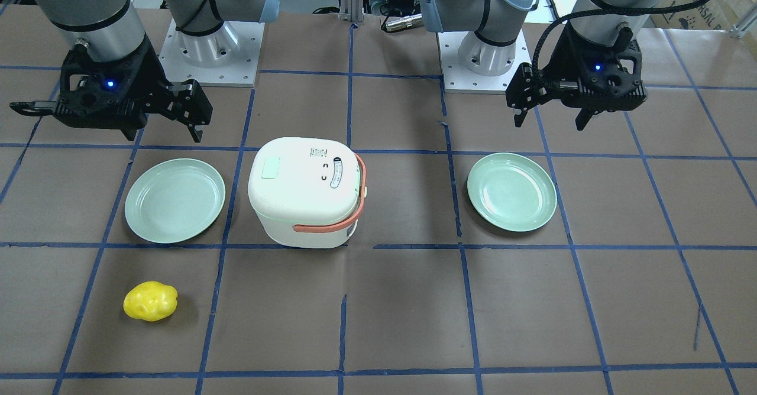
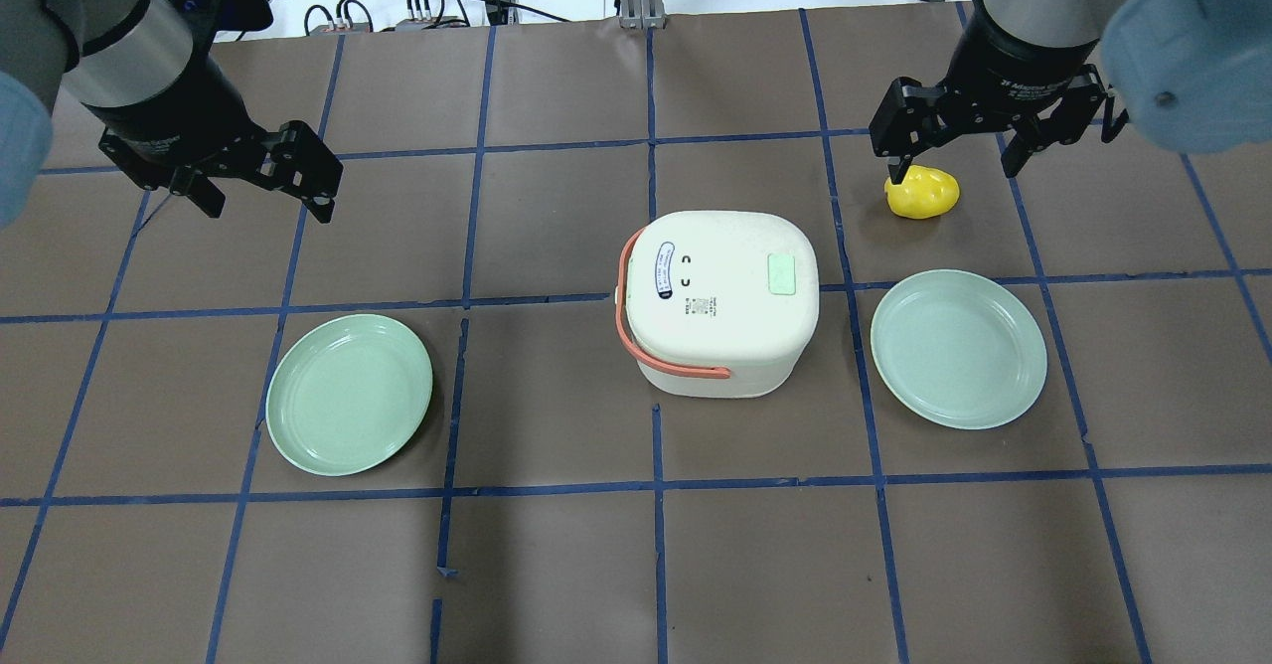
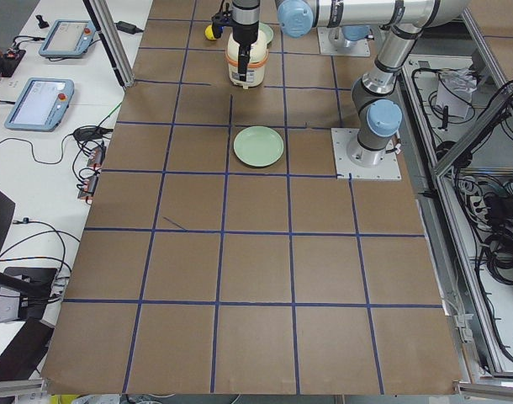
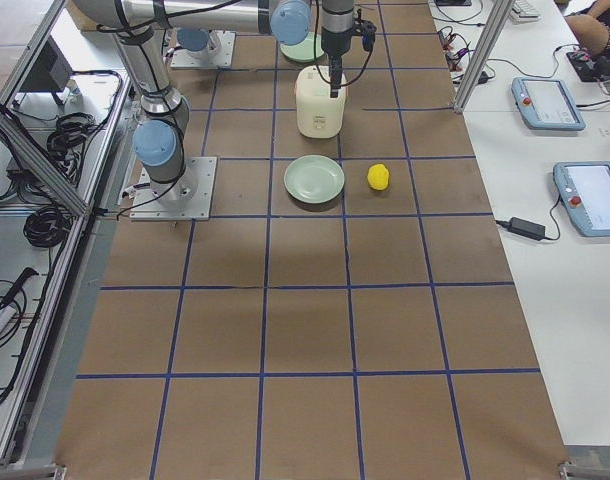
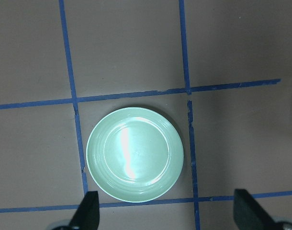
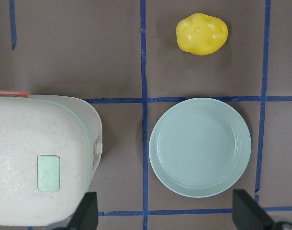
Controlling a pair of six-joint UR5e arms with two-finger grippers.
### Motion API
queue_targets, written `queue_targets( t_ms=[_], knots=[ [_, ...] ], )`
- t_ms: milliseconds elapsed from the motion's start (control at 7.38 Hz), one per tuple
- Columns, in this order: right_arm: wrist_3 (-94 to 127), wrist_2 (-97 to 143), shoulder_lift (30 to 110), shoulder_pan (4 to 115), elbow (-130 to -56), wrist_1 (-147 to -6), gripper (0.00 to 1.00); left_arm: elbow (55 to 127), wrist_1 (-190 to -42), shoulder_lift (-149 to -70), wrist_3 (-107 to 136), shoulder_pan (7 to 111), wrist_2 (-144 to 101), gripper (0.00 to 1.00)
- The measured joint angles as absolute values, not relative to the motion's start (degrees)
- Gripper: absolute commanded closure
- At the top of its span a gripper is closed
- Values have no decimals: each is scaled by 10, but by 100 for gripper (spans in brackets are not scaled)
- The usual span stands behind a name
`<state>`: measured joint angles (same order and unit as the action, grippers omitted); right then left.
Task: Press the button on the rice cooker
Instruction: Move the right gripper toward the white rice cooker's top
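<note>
The white rice cooker (image 1: pixel 304 191) stands shut in the middle of the table, its coral handle folded down; it also shows in the overhead view (image 2: pixel 720 301). A mint-green rectangular button (image 2: pixel 783 273) sits on its lid, on the side toward my right arm, and shows in the right wrist view (image 6: pixel 48 173). My right gripper (image 2: pixel 956 167) hangs open and empty, high above the table beyond the cooker's right side. My left gripper (image 2: pixel 268 202) hangs open and empty, far to the cooker's left. Neither touches anything.
A green plate (image 2: pixel 350 393) lies left of the cooker, below my left gripper (image 5: pixel 167 215). A second green plate (image 2: pixel 958 348) lies to its right. A yellow lumpy object (image 2: pixel 923 192) lies beyond that plate.
</note>
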<state>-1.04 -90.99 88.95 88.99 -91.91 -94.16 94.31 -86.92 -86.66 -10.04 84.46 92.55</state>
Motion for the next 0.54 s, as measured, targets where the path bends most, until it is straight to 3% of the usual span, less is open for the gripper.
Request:
queue_targets(
  t_ms=[542],
  knots=[
    [-8,-901,890,891,-919,-941,0,943,-869,-867,-101,845,925,0]
  ],
)
